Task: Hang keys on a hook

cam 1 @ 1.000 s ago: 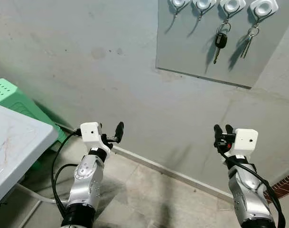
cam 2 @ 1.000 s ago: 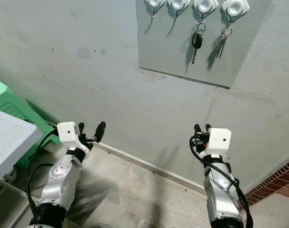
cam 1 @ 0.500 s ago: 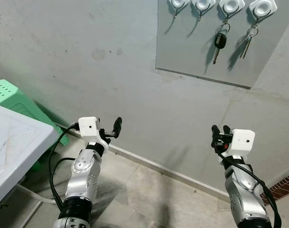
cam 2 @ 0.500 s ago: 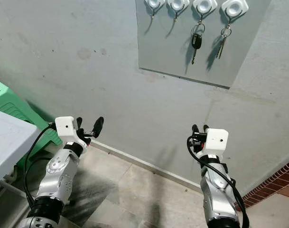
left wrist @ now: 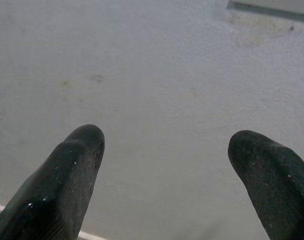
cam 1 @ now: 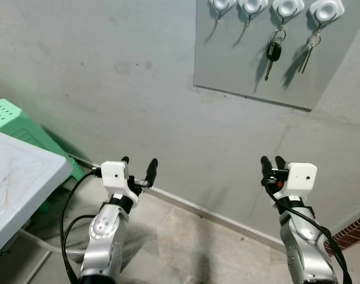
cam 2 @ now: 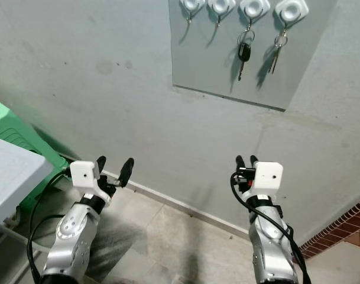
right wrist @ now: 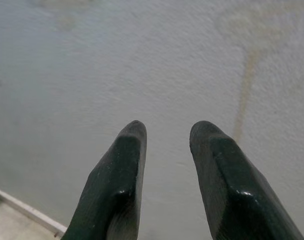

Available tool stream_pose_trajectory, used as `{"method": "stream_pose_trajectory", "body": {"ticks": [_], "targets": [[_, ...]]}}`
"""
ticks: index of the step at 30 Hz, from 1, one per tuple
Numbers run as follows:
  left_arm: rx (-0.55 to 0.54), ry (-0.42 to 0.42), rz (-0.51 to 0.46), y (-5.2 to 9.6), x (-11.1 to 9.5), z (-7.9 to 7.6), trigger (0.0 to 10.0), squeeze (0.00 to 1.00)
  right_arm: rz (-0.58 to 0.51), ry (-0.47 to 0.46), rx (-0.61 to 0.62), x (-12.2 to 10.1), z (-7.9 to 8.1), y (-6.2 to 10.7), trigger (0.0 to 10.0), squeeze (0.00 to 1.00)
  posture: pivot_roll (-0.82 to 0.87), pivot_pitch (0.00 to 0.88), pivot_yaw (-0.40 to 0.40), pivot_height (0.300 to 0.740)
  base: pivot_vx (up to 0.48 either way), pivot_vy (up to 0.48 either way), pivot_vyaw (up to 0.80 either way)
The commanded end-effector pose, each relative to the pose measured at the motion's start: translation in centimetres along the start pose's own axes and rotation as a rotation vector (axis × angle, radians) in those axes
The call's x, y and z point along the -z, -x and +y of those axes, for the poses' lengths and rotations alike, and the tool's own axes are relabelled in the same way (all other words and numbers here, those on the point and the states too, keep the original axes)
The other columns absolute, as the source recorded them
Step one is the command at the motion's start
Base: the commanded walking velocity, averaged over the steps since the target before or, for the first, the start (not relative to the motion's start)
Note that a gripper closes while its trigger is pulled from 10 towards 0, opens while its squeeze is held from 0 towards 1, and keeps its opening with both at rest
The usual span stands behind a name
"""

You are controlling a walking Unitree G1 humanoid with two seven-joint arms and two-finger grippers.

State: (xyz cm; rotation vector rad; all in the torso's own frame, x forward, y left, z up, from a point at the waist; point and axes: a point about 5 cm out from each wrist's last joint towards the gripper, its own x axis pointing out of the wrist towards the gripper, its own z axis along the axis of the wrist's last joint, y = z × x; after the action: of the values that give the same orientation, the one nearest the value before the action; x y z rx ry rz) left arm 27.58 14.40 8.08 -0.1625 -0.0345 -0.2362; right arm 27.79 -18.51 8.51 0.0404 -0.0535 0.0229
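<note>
While both keys (cam 1: 273,53) (cam 1: 308,52) hang on hooks (cam 1: 288,8) — left gripper (cam 1: 138,165) wide open, right gripper (cam 1: 272,162) slightly parted, both empty — table (cam 1: 14,183) and green stool (cam 1: 14,121) stand left.

- We face a grey plaster wall (cam 1: 109,71), scuffed and faintly stained, across most of the frame.
- At the upper right we see a smooth grey panel (cam 1: 239,71) fixed to it.
- Along the bottom runs a pale skirting strip (cam 1: 215,214) above a grey tiled floor (cam 1: 185,254).
- At the left edge stands a white table (cam 1: 14,183), with a green plastic stool (cam 1: 14,121) behind.
- At the lower right corner we see red brickwork (cam 1: 351,234).
</note>
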Motion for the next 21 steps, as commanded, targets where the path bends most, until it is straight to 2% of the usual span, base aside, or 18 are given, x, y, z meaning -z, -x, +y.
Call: {"method": "stream_pose_trajectory", "body": {"ticks": [1,10,21], "targets": [[-0.027,-0.008,-0.026,0.6,-0.4,0.5,10.0,0.00,-0.009,0.007,-0.021,-0.4,0.3,0.2,10.0,0.00,-0.05,0.079,0.018,0.740,0.000,0.000,0.00],[-0.089,0.017,-0.042,1.7,0.1,0.7,10.0,0.00,0.011,0.005,-0.037,0.2,0.4,1.4,10.0,0.00,-0.05,0.073,0.006,0.740,0.000,0.000,0.00],[-0.120,0.011,-0.007,1.0,1.1,1.7,10.0,0.00,0.064,0.022,0.004,1.5,-0.8,1.0,10.0,0.00,-0.05,0.062,0.003,0.740,0.000,0.000,0.00]]}}
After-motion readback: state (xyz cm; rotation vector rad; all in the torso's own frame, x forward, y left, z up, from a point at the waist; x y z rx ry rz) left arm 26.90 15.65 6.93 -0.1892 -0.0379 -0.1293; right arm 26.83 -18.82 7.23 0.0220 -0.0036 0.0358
